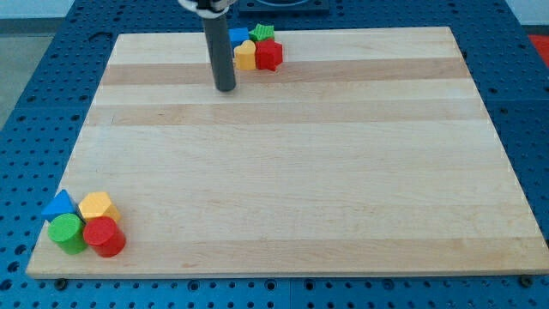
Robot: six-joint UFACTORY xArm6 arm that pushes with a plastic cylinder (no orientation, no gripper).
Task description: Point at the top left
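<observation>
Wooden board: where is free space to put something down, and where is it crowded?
The wooden board is bare across its middle, whole right side and top left corner. Crowded: four blocks at the top edge, just right of my tip, including a red block and a yellow block; four more fill the bottom left corner, including a green cylinder.

A wooden board (pixel 292 172) lies on a blue pegboard bench (pixel 51 69). Two block clusters sit on it: top edge (pixel 256 51), bottom-left corner (pixel 84 225).

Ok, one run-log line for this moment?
tip: top, left of centre | beside top cluster: blue, green, yellow, red | top-left corner: not reached
</observation>
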